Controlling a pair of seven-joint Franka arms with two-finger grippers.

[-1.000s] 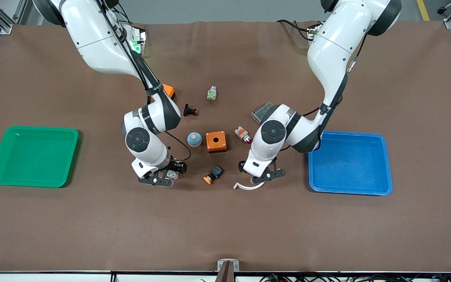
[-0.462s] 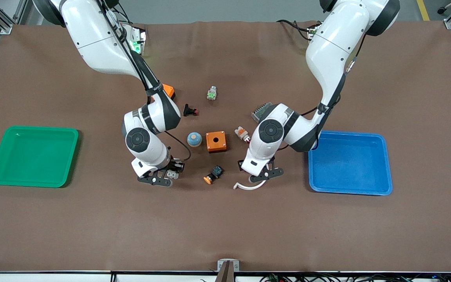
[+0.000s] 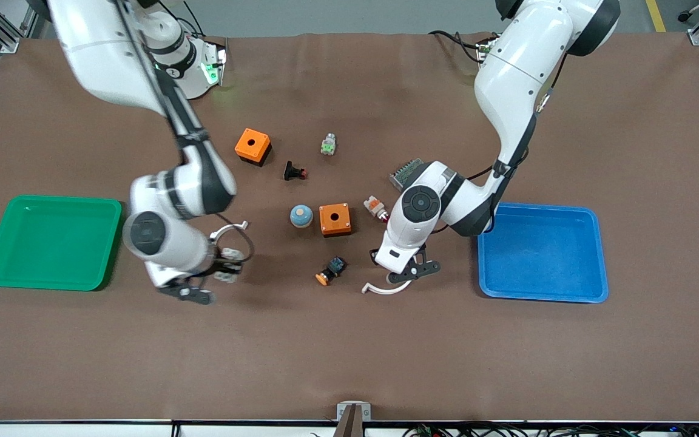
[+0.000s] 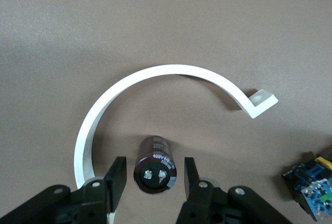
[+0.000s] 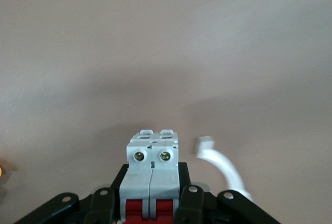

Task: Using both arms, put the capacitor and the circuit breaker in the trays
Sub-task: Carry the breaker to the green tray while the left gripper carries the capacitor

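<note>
The capacitor (image 4: 154,164), a small dark cylinder with two silvery terminals, lies on the brown mat inside a white curved clip (image 4: 155,76). My left gripper (image 4: 153,178) is low over it and open, one finger on each side with a gap to the capacitor. In the front view the left gripper (image 3: 409,274) hides the capacitor. My right gripper (image 5: 150,203) is shut on the circuit breaker (image 5: 153,164), a white block with red levers. In the front view the right gripper (image 3: 213,280) holds the circuit breaker (image 3: 227,277) over the mat, beside the green tray (image 3: 52,243).
The blue tray (image 3: 540,252) is at the left arm's end. Two orange boxes (image 3: 252,145) (image 3: 334,220), a black push button (image 3: 293,172), a blue dome (image 3: 301,215), an indicator lamp (image 3: 377,208) and an orange-capped button (image 3: 330,271) lie mid-table. Another white clip (image 3: 228,229) lies by the right arm.
My right arm has swung toward the green tray carrying the circuit breaker, uncovering an orange box and a white clip. My left gripper has stayed over the capacitor.
</note>
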